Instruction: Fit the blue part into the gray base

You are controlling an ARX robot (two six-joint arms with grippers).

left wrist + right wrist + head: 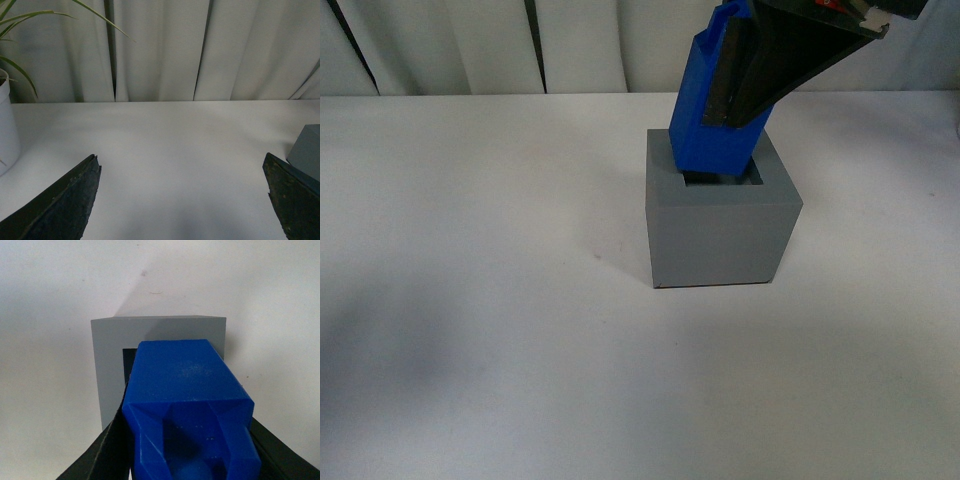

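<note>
The gray base (720, 225) stands on the white table, right of centre in the front view, with a square recess in its top. My right gripper (745, 95) is shut on the blue part (705, 120) and holds it tilted, its lower end at the mouth of the recess. In the right wrist view the blue part (185, 405) fills the space between the black fingers (102, 455), above the gray base (107, 365). My left gripper (182, 200) is open and empty over bare table; a corner of the gray base (307, 150) shows beside one finger.
Pale curtains (165, 50) hang behind the table's far edge. A white plant pot (7, 130) with green leaves stands on the table at the side of the left wrist view.
</note>
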